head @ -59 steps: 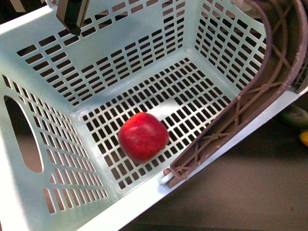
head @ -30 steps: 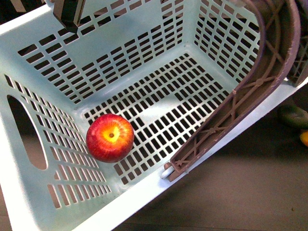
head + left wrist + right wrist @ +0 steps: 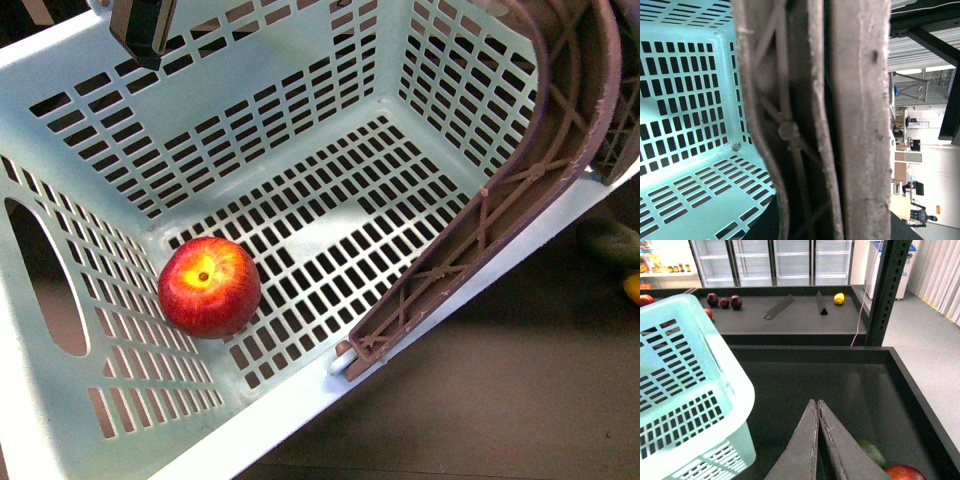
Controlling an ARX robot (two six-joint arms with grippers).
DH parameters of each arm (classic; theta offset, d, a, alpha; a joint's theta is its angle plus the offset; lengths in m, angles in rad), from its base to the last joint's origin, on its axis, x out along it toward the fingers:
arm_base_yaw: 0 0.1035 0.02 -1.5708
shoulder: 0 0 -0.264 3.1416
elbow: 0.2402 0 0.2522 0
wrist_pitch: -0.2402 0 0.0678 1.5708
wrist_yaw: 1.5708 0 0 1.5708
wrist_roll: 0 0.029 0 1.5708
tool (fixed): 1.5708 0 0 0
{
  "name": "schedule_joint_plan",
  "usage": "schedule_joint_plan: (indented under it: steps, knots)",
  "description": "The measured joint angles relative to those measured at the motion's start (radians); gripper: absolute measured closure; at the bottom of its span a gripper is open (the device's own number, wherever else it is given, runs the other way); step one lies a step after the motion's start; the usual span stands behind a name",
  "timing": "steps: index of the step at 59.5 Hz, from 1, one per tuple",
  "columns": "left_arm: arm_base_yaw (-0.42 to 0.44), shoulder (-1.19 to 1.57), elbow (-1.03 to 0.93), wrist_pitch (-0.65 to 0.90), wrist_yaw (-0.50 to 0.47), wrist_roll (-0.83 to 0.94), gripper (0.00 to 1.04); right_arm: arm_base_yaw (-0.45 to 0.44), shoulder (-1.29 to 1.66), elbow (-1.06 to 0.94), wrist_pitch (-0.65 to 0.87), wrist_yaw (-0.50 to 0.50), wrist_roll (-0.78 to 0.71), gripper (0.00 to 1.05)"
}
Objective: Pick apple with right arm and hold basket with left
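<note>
1. The glossy round red apple (image 3: pixel 210 287) with a yellow patch around its stem pit lies inside the large pale mint-green slotted plastic basket (image 3: pixel 270 420). It rests on the slotted floor, touching the wall that has the oval hand hole, with its stem pit turned up.
2. You can judge the picking part as done. The apple is in the basket and nothing grips it.
3. Your right gripper (image 3: pixel 817 404) has its two dark fingers pressed together tip to tip, with nothing between them. It hangs over the dark tray (image 3: pixel 805 375) beside the basket, outside the rim. It is well apart from the apple, which the right wrist view does not show.
4. Near those fingers lie a dark green oval fruit (image 3: pixel 871 452) and part of another red fruit (image 3: pixel 902 473) at the picture's edge. Neither is the apple in the basket.
5. The left wrist view is filled by the brown latticed swing handle (image 3: pixel 860 125), seen very close, with the basket's inside beyond it. The left gripper's fingers do not show there, so you cannot tell whether they are clamped or apart.
6. In the front view the basket sits tilted with its handle raised. That suggests the left arm is bearing it, but this is only a judgement.
7. A dark object (image 3: pixel 148 28) stands at the far rim, and you cannot tell what it is.
8. What seems left is to keep the basket steady by its handle.
</note>
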Motion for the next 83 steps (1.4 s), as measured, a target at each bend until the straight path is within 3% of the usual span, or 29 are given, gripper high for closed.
schedule_joint_plan:
  steps: [29, 83]
  knots:
    - [0.0, 0.0, 0.0, 0.0, 0.0, 0.0, 0.89, 0.0, -0.239, -0.1, -0.127, 0.0, 0.0, 1.03]
    - [0.0, 0.0, 0.0, 0.0, 0.0, 0.0, 0.89, 0.0, -0.537, -0.101, -0.409, -0.002, 0.0, 1.03]
